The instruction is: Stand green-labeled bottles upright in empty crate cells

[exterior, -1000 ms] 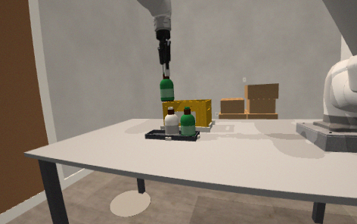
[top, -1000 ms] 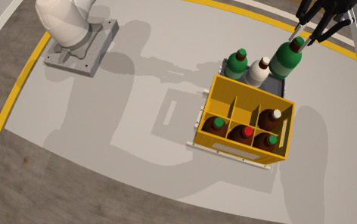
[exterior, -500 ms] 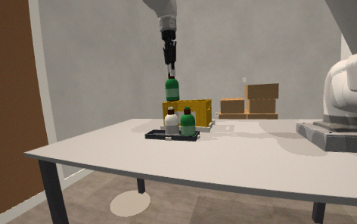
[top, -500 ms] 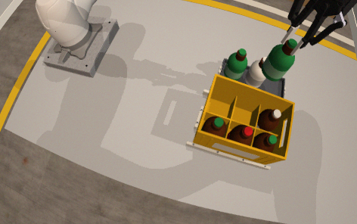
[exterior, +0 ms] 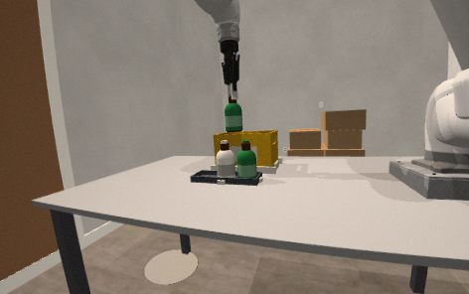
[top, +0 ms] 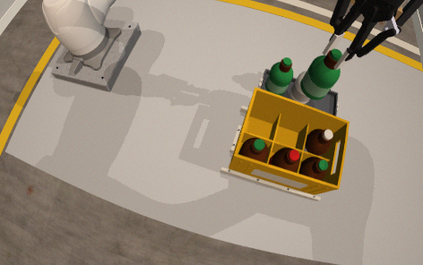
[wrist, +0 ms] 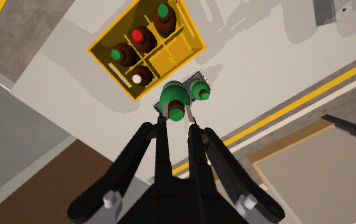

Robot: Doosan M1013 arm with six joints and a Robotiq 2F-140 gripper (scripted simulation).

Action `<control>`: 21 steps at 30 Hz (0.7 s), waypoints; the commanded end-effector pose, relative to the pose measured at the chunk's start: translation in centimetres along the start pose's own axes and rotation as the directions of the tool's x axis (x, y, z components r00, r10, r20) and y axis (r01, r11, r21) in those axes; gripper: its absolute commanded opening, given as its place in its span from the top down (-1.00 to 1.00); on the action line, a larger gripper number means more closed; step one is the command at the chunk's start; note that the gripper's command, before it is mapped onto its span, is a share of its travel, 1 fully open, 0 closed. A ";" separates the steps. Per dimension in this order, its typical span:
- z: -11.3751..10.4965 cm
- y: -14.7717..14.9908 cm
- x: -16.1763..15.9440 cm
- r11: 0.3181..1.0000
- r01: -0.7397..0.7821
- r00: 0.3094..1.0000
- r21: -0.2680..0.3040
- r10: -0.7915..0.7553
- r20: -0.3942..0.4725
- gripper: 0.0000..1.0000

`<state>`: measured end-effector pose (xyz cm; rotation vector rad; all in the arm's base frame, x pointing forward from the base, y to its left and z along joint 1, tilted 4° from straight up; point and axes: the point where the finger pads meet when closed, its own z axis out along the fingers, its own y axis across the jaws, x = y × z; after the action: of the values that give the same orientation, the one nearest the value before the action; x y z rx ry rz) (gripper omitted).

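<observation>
My gripper (top: pixel 338 50) is shut on the neck of a green-labeled bottle (top: pixel 320 76) and holds it upright in the air above the dark tray (top: pixel 333 100), just beyond the far edge of the yellow crate (top: pixel 289 143). It also shows in the side view (exterior: pixel 233 116) and the wrist view (wrist: pixel 175 97). A second green-labeled bottle (top: pixel 280 76) and a white-labeled bottle (exterior: pixel 225 159) stand upright on the tray. The crate holds brown bottles with green (top: pixel 258 145), red (top: pixel 292 156), green (top: pixel 322 166) and white (top: pixel 327 135) caps. Two cells on its far side (top: pixel 262 121) are empty.
The robot base (top: pixel 94 45) stands on its plate at the far left of the table. A yellow line (top: pixel 287 18) runs along the floor beyond the table. Cardboard boxes (exterior: pixel 330 133) are stacked in the background.
</observation>
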<state>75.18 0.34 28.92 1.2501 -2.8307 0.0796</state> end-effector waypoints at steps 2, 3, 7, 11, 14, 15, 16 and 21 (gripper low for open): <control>-0.2 0.1 1.2 1.000 0.004 1.000 0.001 -0.004 0.006 1.00; -0.2 0.1 1.5 1.000 0.004 1.000 0.001 -0.004 0.006 1.00; -0.2 0.2 2.5 1.000 0.004 1.000 0.001 -0.004 0.006 1.00; -0.2 0.3 3.5 1.000 0.004 1.000 0.001 -0.004 0.006 1.00; -0.2 0.3 4.0 1.000 0.004 1.000 0.001 -0.004 0.006 1.00; -0.2 0.3 4.0 1.000 0.004 1.000 0.001 -0.004 0.006 1.00; -0.2 0.3 4.2 1.000 0.004 1.000 0.001 -0.004 0.006 1.00; -0.2 0.4 5.4 1.000 0.004 1.000 0.001 -0.004 0.006 1.00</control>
<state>71.84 -2.74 29.18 1.2500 -2.8311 0.0780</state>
